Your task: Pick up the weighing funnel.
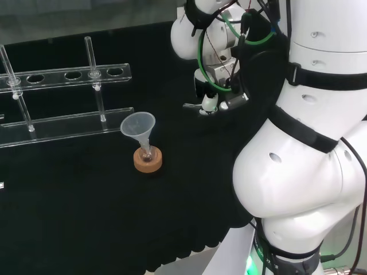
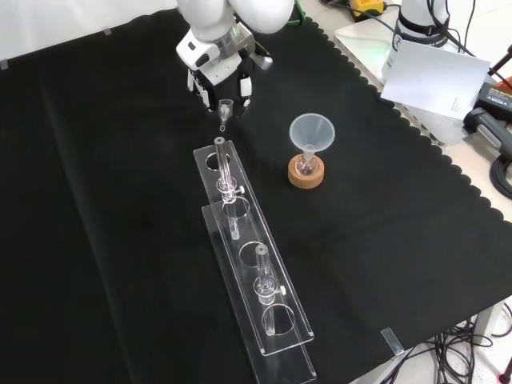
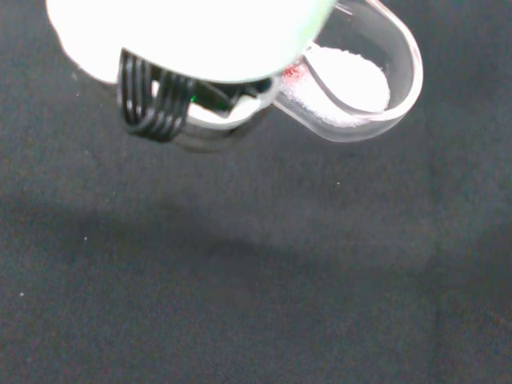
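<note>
Though a blurred white part of the hand [image 3: 184, 40] hides where the fingers [image 2: 245, 83] meet it, they look clamped on the weighing funnel [image 2: 226, 106], which hangs clear of the tabletop [image 2: 120, 240] just beyond the far end of the rack [image 2: 244, 232] in the front view. Its long axis runs stem-first down toward the rack, and in the head view the stem points left. White powder [image 3: 344, 76] lies in its scoop.
</note>
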Robot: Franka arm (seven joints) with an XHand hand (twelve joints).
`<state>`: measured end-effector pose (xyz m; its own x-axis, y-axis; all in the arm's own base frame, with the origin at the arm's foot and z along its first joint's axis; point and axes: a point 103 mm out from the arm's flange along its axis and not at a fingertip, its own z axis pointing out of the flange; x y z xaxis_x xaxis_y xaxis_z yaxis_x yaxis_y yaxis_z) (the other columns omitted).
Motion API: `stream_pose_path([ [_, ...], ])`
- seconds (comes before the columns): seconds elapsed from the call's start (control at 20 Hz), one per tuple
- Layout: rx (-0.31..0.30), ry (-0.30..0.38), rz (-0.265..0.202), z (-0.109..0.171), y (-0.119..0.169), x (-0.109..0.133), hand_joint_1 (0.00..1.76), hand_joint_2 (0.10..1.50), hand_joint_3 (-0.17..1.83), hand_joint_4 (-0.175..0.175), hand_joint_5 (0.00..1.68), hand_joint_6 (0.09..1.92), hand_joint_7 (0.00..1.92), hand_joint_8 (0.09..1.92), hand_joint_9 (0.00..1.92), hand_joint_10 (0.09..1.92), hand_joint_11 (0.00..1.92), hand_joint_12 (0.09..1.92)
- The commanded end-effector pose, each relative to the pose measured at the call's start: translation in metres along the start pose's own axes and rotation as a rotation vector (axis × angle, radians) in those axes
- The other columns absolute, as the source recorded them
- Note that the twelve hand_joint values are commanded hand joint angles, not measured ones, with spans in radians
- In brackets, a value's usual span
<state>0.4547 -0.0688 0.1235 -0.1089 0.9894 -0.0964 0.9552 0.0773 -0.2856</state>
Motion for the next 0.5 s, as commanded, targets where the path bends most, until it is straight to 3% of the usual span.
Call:
stream_pose_path([
  [0.05, 0.009, -0.04, -0.005, -0.012, -0.009, -0.003, 1.21, 0.58, 0.65, -0.07, 1.58, 0.09, 1.56, 0.13, 1.48, 0.09, 1.06, 0.91],
  [0.3, 0.018, -0.051, -0.005, -0.028, -0.016, -0.006, 1.21, 0.58, 0.65, -0.07, 1.58, 0.09, 1.56, 0.13, 1.48, 0.09, 1.06, 0.91],
  [0.5, 0.004, -0.053, 0.025, -0.053, -0.022, -0.007, 1.21, 0.58, 0.65, -0.07, 1.58, 0.09, 1.56, 0.13, 1.48, 0.09, 1.06, 0.91],
])
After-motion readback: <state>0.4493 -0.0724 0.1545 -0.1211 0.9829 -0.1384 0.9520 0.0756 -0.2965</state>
